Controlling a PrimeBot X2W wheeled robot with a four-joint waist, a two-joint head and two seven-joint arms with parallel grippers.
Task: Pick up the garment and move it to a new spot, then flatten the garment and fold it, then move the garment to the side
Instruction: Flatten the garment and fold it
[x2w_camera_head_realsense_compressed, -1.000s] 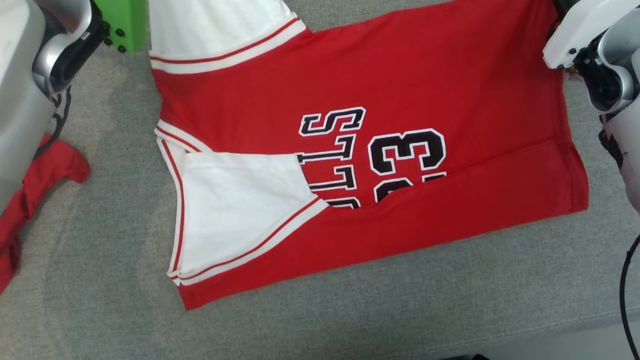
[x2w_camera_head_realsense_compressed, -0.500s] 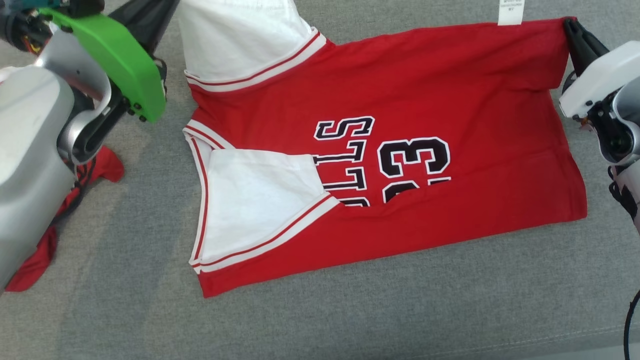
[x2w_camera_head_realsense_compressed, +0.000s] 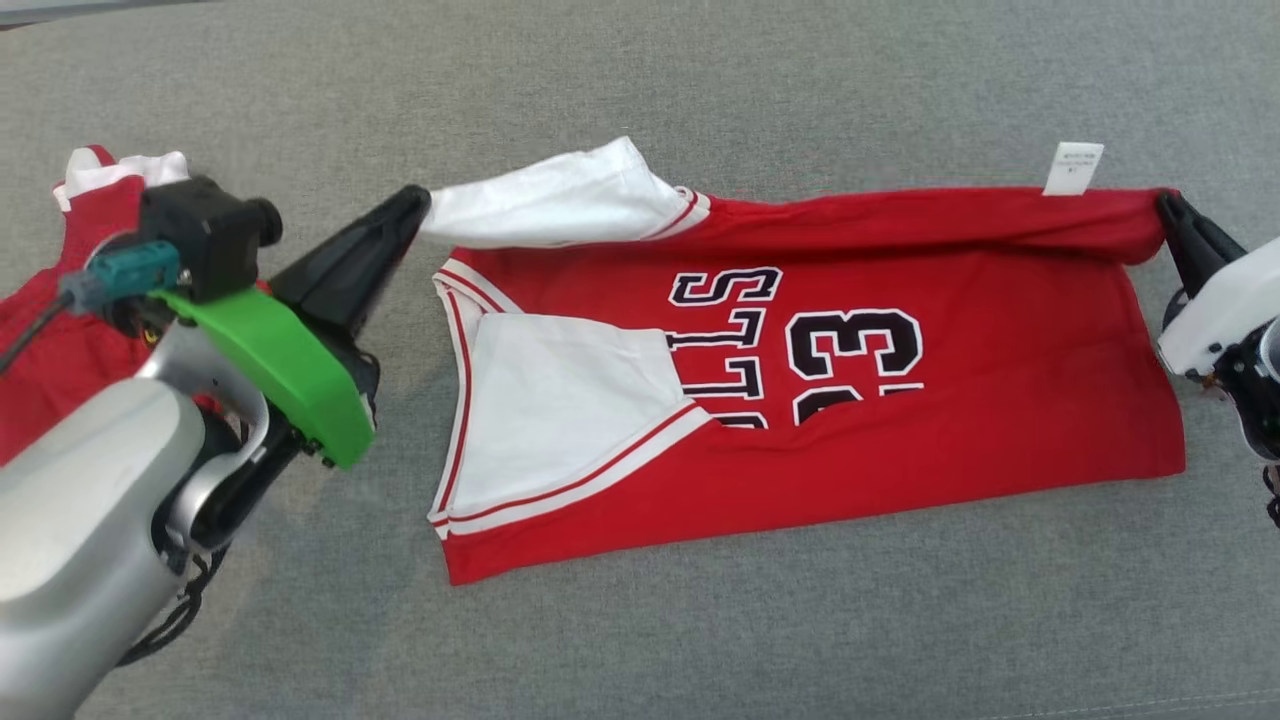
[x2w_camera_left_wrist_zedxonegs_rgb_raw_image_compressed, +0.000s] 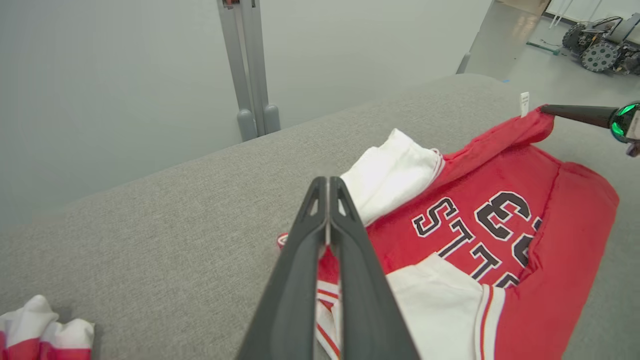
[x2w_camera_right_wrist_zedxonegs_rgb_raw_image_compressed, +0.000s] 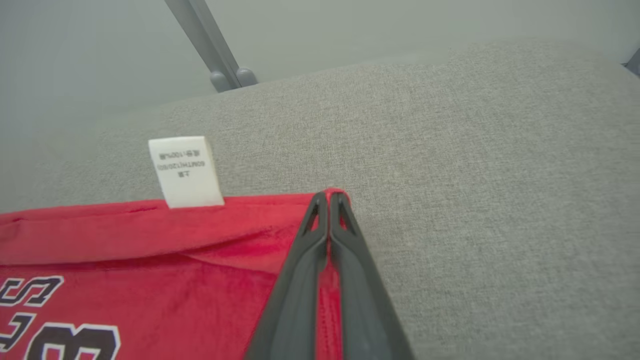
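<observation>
Red-and-white fabric jersey, far edge pinched by the closed left gripper and right gripper; uneven pulling could slip a corner.

Two garments are counted: a red jersey mid-frame and a bunched red-and-white garment at upper left. Two claws are counted, the left claw and the right claw. One white label is seen.
</observation>
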